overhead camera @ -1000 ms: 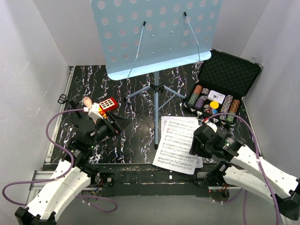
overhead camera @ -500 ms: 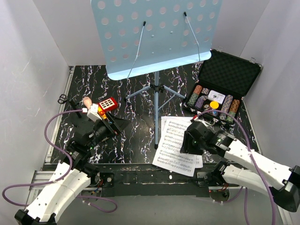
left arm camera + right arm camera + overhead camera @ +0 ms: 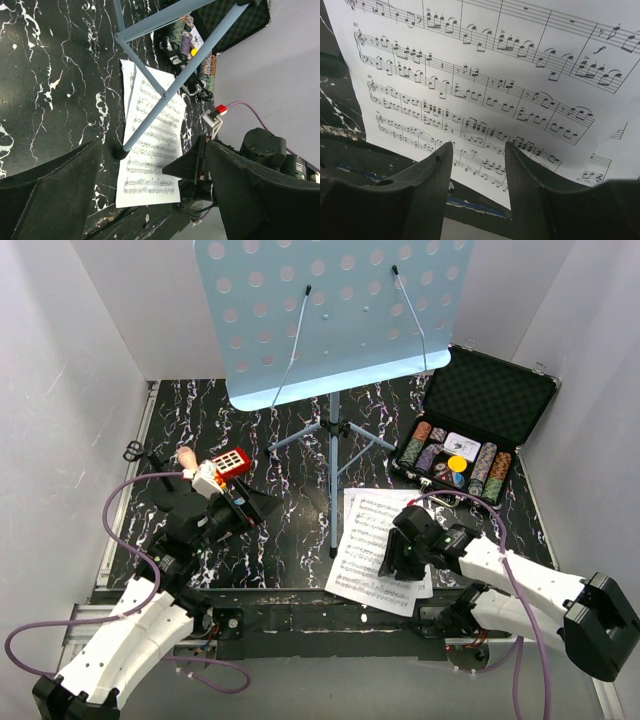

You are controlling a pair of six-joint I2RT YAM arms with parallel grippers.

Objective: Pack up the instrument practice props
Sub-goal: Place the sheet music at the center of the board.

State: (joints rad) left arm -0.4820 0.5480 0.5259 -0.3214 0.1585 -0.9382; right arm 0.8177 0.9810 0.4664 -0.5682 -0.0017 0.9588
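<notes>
Biggest worry for us here is the sheet music (image 3: 372, 525). The pages lie flat in a loose stack on the table (image 3: 200, 420), on the near side and right of centre, and paper that thin gives a tool nothing to bite on. The right tool (image 3: 477, 150) hangs just over their near edge, jaws partway apart with nothing between them. If it pinches from there, we reckon it could lift only the top page, crease the lot, or just skid them along.

One tripod leg (image 3: 165, 95) of the music stand (image 3: 330, 310) runs along the pages' left edge, with its foot just beside them. A sideways drag could snag there and nudge the stand, which is tall and looks top-heavy to us.

The pages are white, printed with staves and slightly fanned, with no curl we can see. The left tool (image 3: 152, 150) is up on the left, jaws spread wide and empty. The microphone (image 3: 185, 454) sits just beyond it, mostly hidden. The open case of poker chips (image 3: 470, 430) is at the far right, not ours to pack.
</notes>
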